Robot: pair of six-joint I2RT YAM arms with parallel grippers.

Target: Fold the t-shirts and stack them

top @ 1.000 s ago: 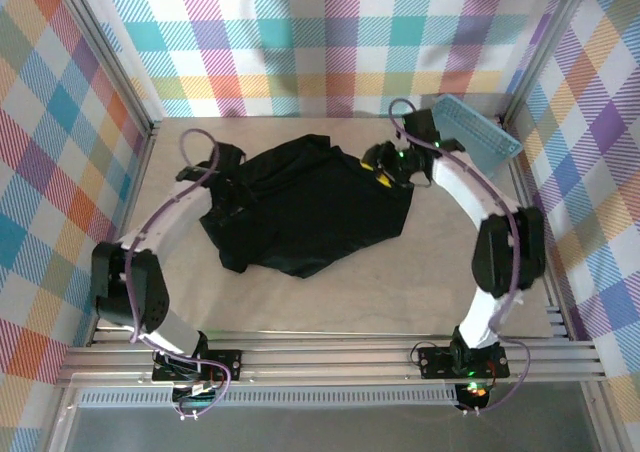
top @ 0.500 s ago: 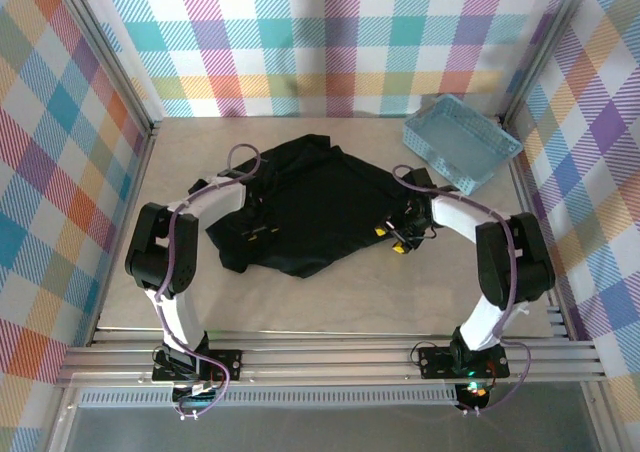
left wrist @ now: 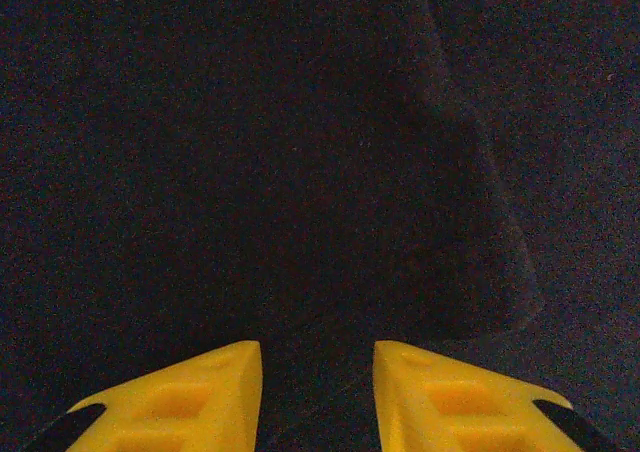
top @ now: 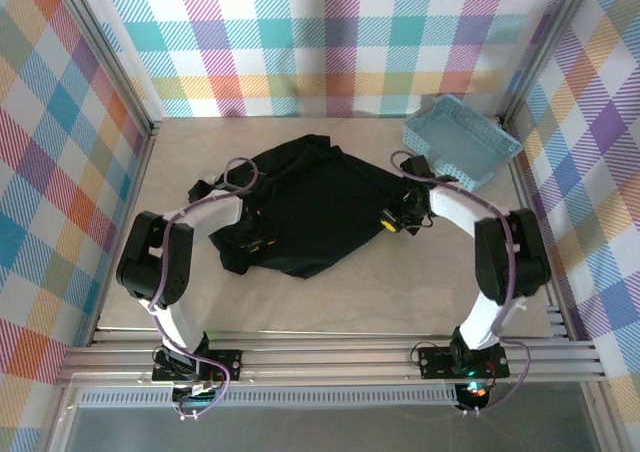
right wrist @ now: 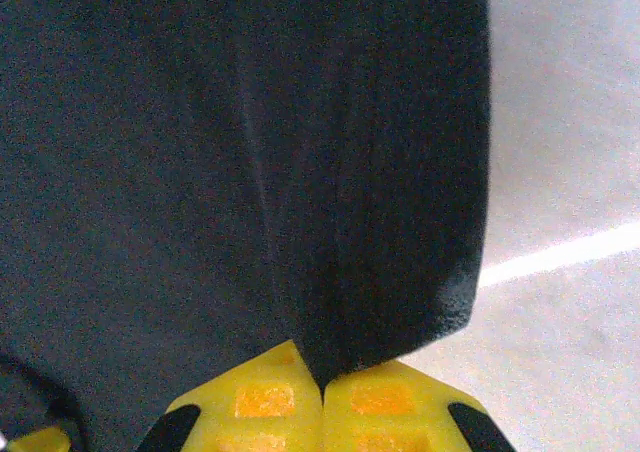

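Observation:
A black t-shirt (top: 312,204) lies crumpled and spread on the table's middle. My left gripper (top: 262,244) sits low over the shirt's near-left part. In the left wrist view its yellow fingertips (left wrist: 225,372) stand apart at the gripper (left wrist: 318,357), with flat black t-shirt cloth (left wrist: 300,152) in the gap and a fold ridge to the right. My right gripper (top: 388,220) is at the shirt's right edge. In the right wrist view the gripper (right wrist: 322,380) is shut, its tips pinching a corner of the t-shirt (right wrist: 200,152).
A light-blue perforated basket (top: 462,142) rests at the back right corner, just behind the right arm. Bare pale table (right wrist: 570,172) lies right of the pinched edge. Checked walls close in the left, back and right sides.
Both arms came down onto the shirt. The right gripper came down from above the shirt's back-right part and closed on the shirt's right edge. The left jaws have narrowed.

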